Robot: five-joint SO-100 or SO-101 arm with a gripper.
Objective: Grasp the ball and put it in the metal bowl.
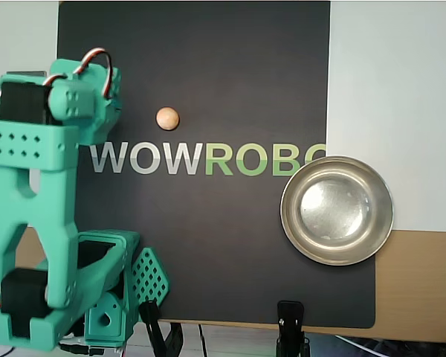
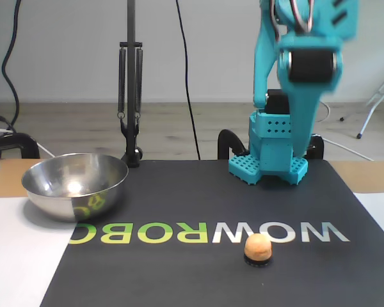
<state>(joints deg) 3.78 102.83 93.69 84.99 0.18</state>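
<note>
Arm [image 2: 301, 83] top cut off by upper edge in fixed view, slightly blurred; jaws visible there. Overhead: arm [image 1: 37, 193] hides mat's left side, jaws can't be made out. Logo's last letter covered by metal bowl [image 1: 337, 210]. Bench [image 1: 412, 290] runs off frame.

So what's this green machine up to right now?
A small robot arm stands raised at the edge of a black mat. It holds nothing that can be seen. A little orange ball lies loose on the mat, and the metal bowl sits empty off to one side.
</note>
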